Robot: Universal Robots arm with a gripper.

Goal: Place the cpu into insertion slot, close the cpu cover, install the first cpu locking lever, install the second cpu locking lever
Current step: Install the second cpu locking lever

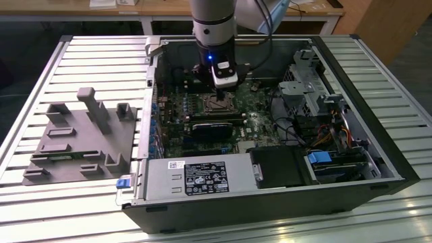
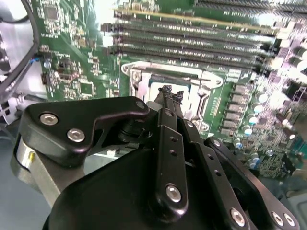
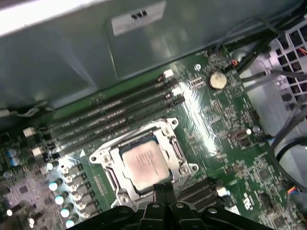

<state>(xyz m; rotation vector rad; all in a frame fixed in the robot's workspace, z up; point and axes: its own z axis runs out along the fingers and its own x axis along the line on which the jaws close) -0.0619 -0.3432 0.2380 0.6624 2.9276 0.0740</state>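
In the second wrist view we see our gripper closest to the lens, its black fingers drawn together to a narrow tip with nothing between them. That tip hangs just over the near edge of the slot. In the first wrist view the fingertips sit at the socket's rim, and past them the cpu lies flat in the slot, pale top up. The cover lies down around the chip as a silvery frame; we cannot tell whether the levers are latched. Beyond the socket run the long memory slots, then the grey case wall. In the exterior view the arm stands upright over the board inside the open case, with a grey fixture well apart on the exterior view's left.
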